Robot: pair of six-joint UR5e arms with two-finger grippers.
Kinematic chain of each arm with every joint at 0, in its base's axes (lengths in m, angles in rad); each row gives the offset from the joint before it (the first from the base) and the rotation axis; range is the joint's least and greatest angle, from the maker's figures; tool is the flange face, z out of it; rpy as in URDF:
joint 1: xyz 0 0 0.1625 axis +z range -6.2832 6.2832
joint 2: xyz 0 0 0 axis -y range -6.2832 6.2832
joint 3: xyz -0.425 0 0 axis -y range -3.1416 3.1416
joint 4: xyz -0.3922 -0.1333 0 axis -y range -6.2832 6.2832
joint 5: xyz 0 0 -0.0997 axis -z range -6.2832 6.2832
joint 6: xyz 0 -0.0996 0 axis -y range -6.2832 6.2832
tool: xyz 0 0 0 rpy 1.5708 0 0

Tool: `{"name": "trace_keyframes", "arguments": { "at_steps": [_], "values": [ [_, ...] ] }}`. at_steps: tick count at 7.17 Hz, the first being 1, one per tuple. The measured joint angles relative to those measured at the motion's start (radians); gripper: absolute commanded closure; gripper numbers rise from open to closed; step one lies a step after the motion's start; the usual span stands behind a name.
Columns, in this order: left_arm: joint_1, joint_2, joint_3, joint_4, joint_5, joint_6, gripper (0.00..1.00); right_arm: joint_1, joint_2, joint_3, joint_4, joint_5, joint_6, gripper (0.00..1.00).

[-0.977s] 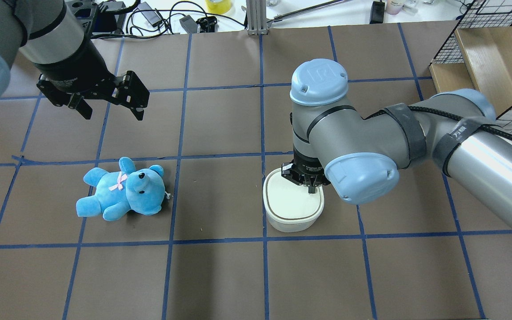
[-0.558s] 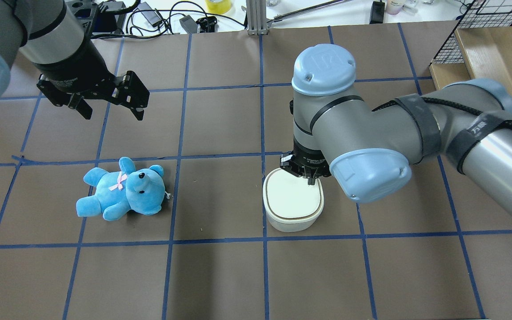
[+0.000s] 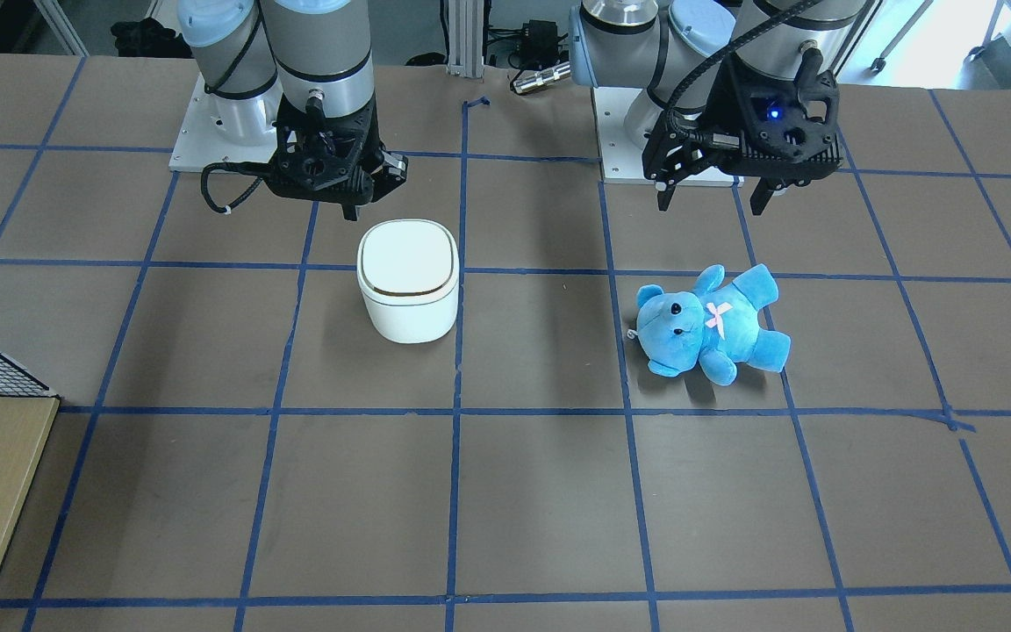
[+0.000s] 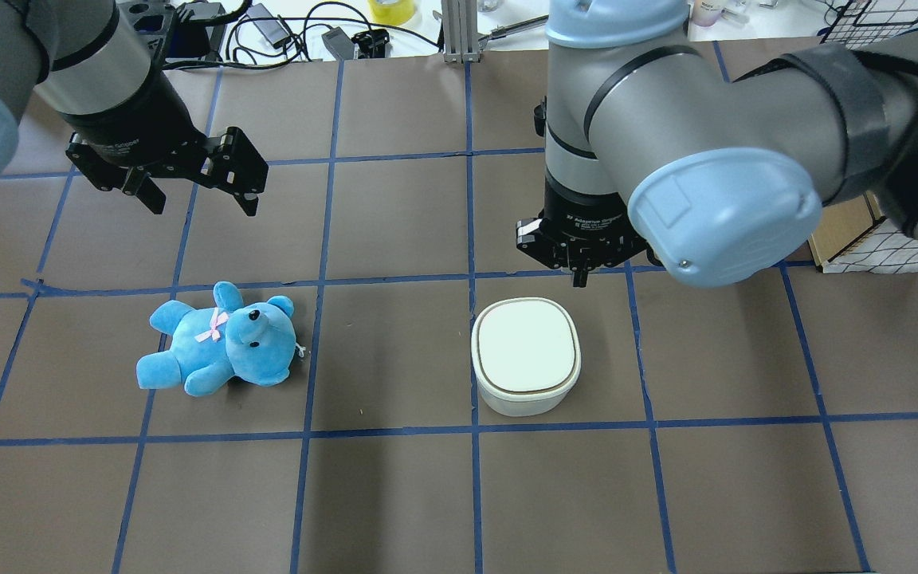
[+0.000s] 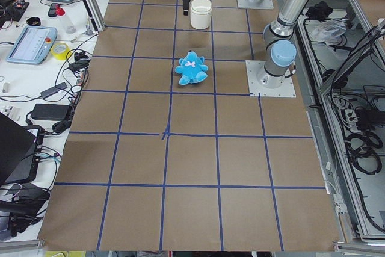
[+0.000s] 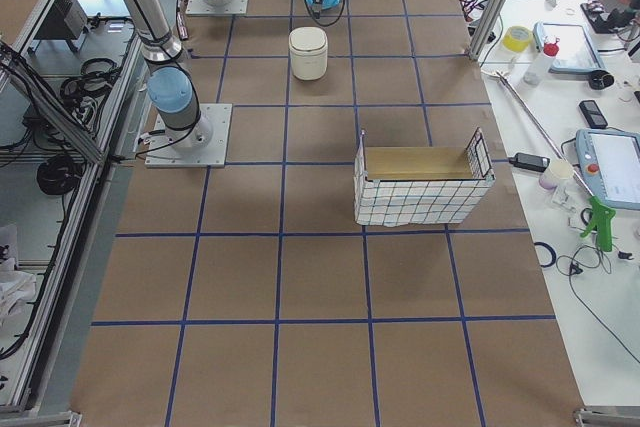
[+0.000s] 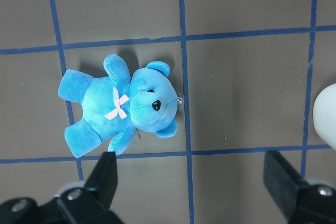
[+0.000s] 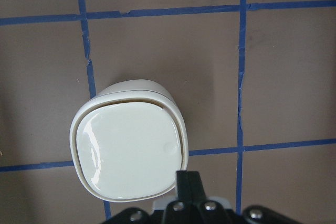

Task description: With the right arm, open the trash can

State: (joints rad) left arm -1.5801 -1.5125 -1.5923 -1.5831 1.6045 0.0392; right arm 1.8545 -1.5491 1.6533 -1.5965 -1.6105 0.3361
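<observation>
A second ago the right tool (image 4: 578, 276), fingers pinched together, was pressed down on the lid (image 4: 525, 346) of the trash can (image 4: 524, 399), near the edge on the right. Now it has lifted almost straight up and hangs clear of the can, clenched on nothing. The can has not shifted: it stands upright on the surface (image 4: 395, 494) in the same taped square, just off the crossing of two blue lines. The lid still lies flat, its dark seam running unbroken all the way round. By my reading the push is done but has not yet shown a result. If the lid works on a press-and-release catch it has not sprung, and another try may be needed.

The left tool (image 4: 202, 206) has stayed where it was, released and spread wide, above the surface beyond the teddy bear (image 4: 220, 344).

The right wrist view shows what the overhead one cannot. It looks straight down on the lid and shows a small round dimple near the corner closest to the closed fingers (image 8: 187, 182). It also shows a rounded bit of the can's body past the far edge. The front view shows best the gap between the tool and the can. In the left wrist view only a white sliver of the can peeks in at the right edge
</observation>
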Motion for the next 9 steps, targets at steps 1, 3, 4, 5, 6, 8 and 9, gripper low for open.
{"name": "trace_keyframes", "arguments": {
  "at_steps": [1,3,4,5,6,8,9],
  "values": [
    [0.000,0.000,0.000,0.000,0.000,0.000,0.00,-0.034,0.000,-0.037,0.010,0.000,-0.048,0.27],
    [0.000,0.000,0.000,0.000,0.000,0.001,0.00,-0.153,-0.002,-0.126,0.032,0.003,-0.201,0.00],
    [0.000,0.000,0.000,0.000,0.000,0.001,0.00,-0.184,-0.002,-0.148,0.035,0.002,-0.249,0.00],
    [0.000,0.000,0.000,0.000,0.000,0.001,0.00,-0.196,-0.002,-0.157,0.034,0.005,-0.271,0.00],
    [0.000,0.000,0.000,0.000,0.000,0.001,0.00,-0.200,-0.003,-0.162,0.033,0.010,-0.280,0.00],
    [0.000,0.000,0.000,0.000,0.000,0.000,0.00,-0.200,-0.003,-0.163,0.025,0.015,-0.282,0.00],
    [0.000,0.000,0.000,0.000,0.000,0.000,0.00,-0.199,-0.003,-0.163,0.012,0.017,-0.282,0.00]
  ]
}}
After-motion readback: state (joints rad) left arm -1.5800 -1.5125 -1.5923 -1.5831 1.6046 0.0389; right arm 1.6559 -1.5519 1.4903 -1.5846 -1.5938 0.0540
